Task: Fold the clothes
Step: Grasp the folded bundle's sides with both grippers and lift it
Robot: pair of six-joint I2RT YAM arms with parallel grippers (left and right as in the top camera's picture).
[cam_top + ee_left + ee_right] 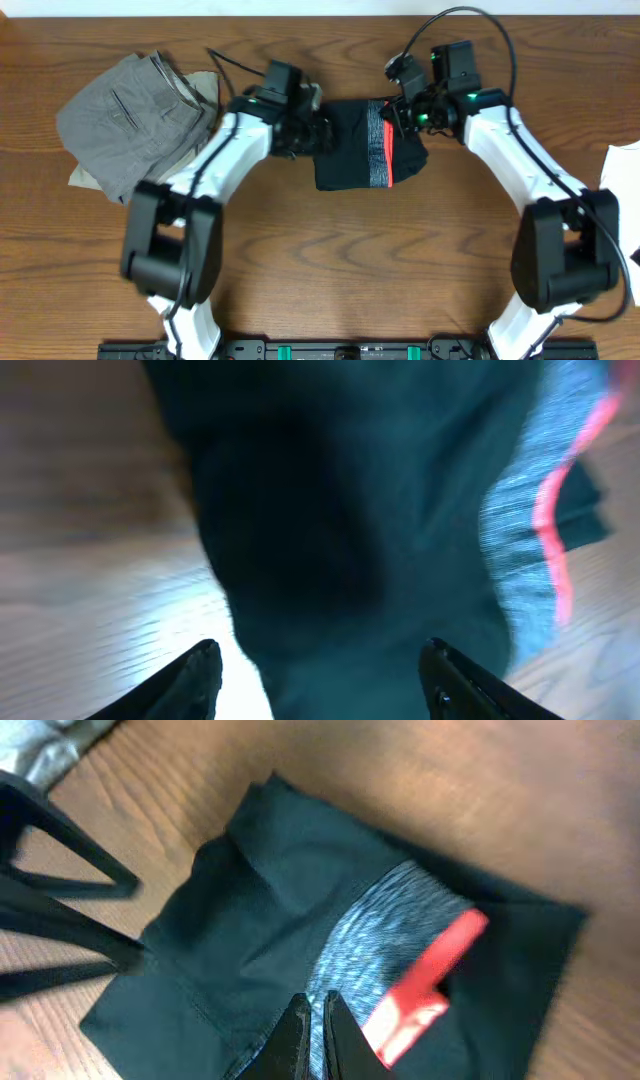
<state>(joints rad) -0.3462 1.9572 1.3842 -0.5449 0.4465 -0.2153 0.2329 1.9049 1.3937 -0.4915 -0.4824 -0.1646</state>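
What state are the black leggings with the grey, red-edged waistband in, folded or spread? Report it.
Folded: the black leggings lie as a compact layered rectangle, with the grey waistband on the right-hand part.

**Overhead layout.** Folded leggings [350, 150] lie on the bench [320, 260], central and towards its far side. Their waistband [378, 145] is on the right-hand part of the fold. The left tool [318, 130] sits at the leggings' left edge and the right tool [402, 122] over their far right corner, with the garment between the two. A pile of folded trousers [130, 115] rests at far left, well apart from the leggings. An unidentified flat item [625, 170] lies at the right margin.
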